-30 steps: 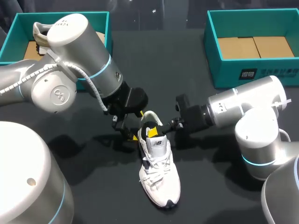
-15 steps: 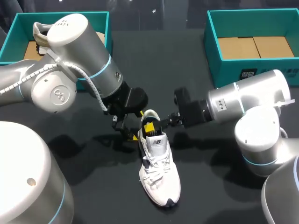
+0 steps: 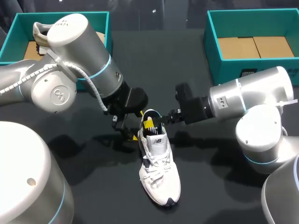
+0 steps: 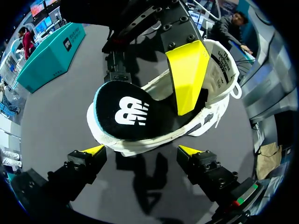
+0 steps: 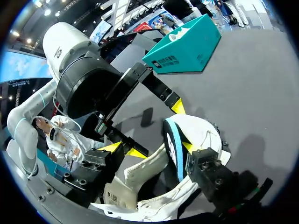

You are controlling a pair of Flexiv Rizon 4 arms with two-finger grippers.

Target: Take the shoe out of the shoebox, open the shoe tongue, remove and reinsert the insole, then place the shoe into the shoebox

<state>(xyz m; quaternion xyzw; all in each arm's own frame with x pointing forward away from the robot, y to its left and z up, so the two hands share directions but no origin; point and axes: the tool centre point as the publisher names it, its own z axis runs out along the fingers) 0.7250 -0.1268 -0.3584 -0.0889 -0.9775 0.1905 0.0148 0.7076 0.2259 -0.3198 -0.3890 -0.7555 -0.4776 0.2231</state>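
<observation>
- The shoe [image 3: 159,172] stands on its sole on the table [image 3: 103,186] between the two arms. Its toe points toward the robot and its heel away, and it is well apart from both boxes.
- The insole [image 4: 126,112], black with a teal edge, stands up out of the heel end of the shoe's opening. Its lower part is down inside the shoe.
- The right gripper [image 5: 153,147] comes in from the shoe's right side and sits over the opening with its fingers spread wide.
- The insole stands between those fingers, close against the one on the heel side. The other finger [image 4: 187,77] reaches down into the opening between the insole and the tongue [image 4: 222,63].
- In the right wrist view a gap shows between that finger and the insole, so this gripper is open and not clamped on it.
- The left gripper [image 4: 141,150] sits low at the left side of the heel, with its fingers parted and nothing held. The heel lies just ahead of its two tips, and in its own wrist view neither tip seems to touch the shoe.
- The left box [image 3: 9,37], at the far left of the table, holds a second shoe [image 3: 39,33]. The left arm passes in front of it.
- The right box [image 3: 229,74], at the far right, shows a bare cardboard floor.
</observation>
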